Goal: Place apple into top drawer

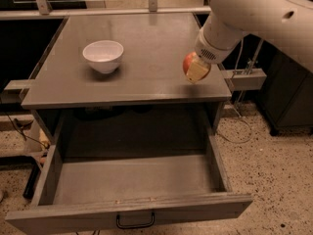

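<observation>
The small red apple (190,63) is held in my gripper (196,69), whose pale fingers (199,70) are closed around it. It hangs a little above the right front part of the grey tabletop (146,48). The white arm comes in from the upper right. The top drawer (132,180) is pulled wide open below the tabletop, grey and empty inside, with a dark pull handle (135,222) on its front panel. The gripper and apple are above and behind the drawer's right rear corner.
A white bowl (103,56) stands on the left of the tabletop. A grey bracket (243,77) sticks out from the table's right side. Speckled floor lies to the right of the drawer. Cables lie on the floor at the left.
</observation>
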